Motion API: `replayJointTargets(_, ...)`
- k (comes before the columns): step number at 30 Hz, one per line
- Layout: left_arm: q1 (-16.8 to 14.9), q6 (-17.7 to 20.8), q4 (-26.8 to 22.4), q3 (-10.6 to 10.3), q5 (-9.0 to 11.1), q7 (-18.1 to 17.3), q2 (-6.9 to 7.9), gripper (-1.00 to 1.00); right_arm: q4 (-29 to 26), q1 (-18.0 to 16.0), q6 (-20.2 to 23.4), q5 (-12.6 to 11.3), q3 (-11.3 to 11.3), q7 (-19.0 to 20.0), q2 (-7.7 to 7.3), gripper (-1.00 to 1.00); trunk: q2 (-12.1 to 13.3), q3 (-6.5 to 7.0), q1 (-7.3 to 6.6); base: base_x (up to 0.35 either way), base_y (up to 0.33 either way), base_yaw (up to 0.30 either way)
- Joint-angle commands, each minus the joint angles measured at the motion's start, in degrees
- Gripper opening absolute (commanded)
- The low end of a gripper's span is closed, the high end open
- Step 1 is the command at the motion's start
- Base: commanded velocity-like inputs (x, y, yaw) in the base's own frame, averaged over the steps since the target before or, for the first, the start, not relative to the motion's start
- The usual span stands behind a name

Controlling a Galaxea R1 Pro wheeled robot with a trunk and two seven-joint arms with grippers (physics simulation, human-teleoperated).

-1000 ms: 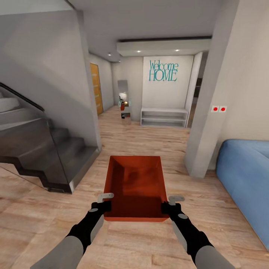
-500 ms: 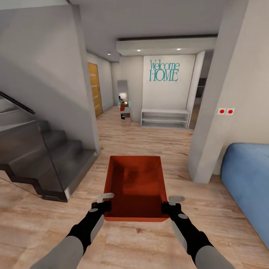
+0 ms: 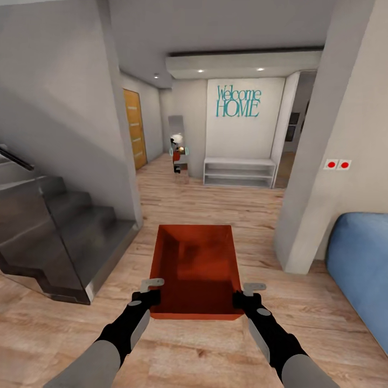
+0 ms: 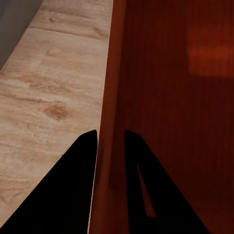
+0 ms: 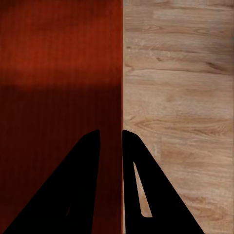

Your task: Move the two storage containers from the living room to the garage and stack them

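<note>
An orange-red open-topped storage container (image 3: 196,267) hangs level in front of me above the light wood plank floor of the living room. My left gripper (image 3: 152,295) is shut on its left wall near the near corner, and my right gripper (image 3: 243,297) is shut on its right wall. In the left wrist view the black fingers (image 4: 73,180) pinch the container's thin wall (image 4: 109,107). The right wrist view has the fingers (image 5: 141,180) clamped on the opposite wall (image 5: 121,73). The bin is empty inside.
A dark staircase with a glass side (image 3: 54,237) stands at the left. A grey wall pillar (image 3: 318,178) and a blue sofa (image 3: 361,264) lie at the right. Ahead, a hallway runs to a white bench (image 3: 240,171), a "Welcome HOME" wall and an orange door (image 3: 134,129).
The whole view has rolled forward: the stairs slid left, the pillar and sofa slid right. Both grippers and the container kept their places relative to me.
</note>
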Motion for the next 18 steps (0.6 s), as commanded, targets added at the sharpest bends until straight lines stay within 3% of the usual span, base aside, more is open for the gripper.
replayJointTargets(1,0.0,0.4,0.0,2.3,2.3,4.9,-0.01,-1.00,-0.3,0.0,-1.1,0.1,-0.4,-0.6,-0.03,-1.00,0.0,-0.06,0.04,0.325,0.000,0.000)
replayJointTargets(18,0.0,0.4,0.1,2.3,2.4,4.9,-0.01,-1.00,-0.3,0.0,-1.1,0.1,-0.4,-0.6,-0.05,-1.00,0.0,-0.06,0.04,0.325,0.000,0.000)
